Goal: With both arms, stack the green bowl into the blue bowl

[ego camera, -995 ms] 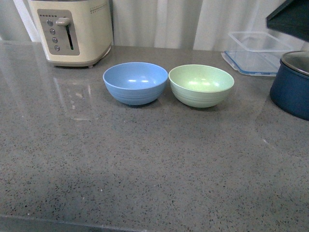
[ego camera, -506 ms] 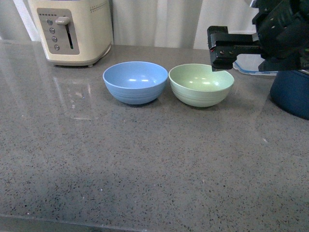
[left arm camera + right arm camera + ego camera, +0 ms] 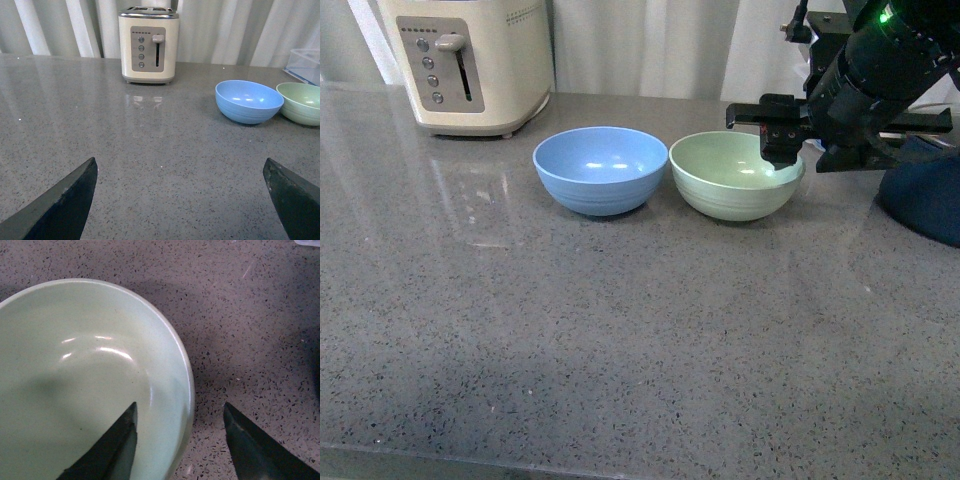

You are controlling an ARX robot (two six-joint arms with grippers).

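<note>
Mint-green bowl (image 3: 737, 176) just right of blue bowl (image 3: 600, 170) on counter (image 3: 620, 340) from front, right gripper (image 3: 782, 150) at its right rim; from left wrist, left gripper (image 3: 179, 170) spread wide, well clear of both; from right wrist, parted fingers (image 3: 110, 450) astride that rim, gripping nothing.

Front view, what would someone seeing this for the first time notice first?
The black right hand at the right, open and straddling the right rim of the pale mint-green round matte bowl, one finger inside it. Close beside it on the left sits a matching light sky-blue round bowl, on a speckled grey countertop with a cream toaster at the back left.
</note>
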